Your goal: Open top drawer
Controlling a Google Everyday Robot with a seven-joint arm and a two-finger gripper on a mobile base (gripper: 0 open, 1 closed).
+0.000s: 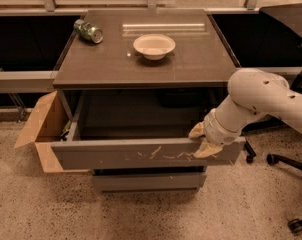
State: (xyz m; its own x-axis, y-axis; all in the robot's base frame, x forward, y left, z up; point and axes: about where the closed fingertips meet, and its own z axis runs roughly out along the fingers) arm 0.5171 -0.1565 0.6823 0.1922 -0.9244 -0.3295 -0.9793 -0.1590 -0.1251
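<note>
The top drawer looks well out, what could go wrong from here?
The gripper sits near the right end of the wide grey-brown scratched top drawer, so an off-centre pull may skew and jam it. It is already far out; more pulling might drag it off its runners. The green can lies on its side on the brown cabinet top; a jolt might roll it.

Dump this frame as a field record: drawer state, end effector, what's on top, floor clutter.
top drawer: pulled well out, scratched front panel facing the camera; contents not discernible
end effector: at the right end of the drawer front, one finger behind the top edge, one in front, closing on the panel
cabinet top: bowl upright near centre; can on its side at back left
lower drawer: closed
floor: open cardboard box left of the cabinet; chair base at right
</note>
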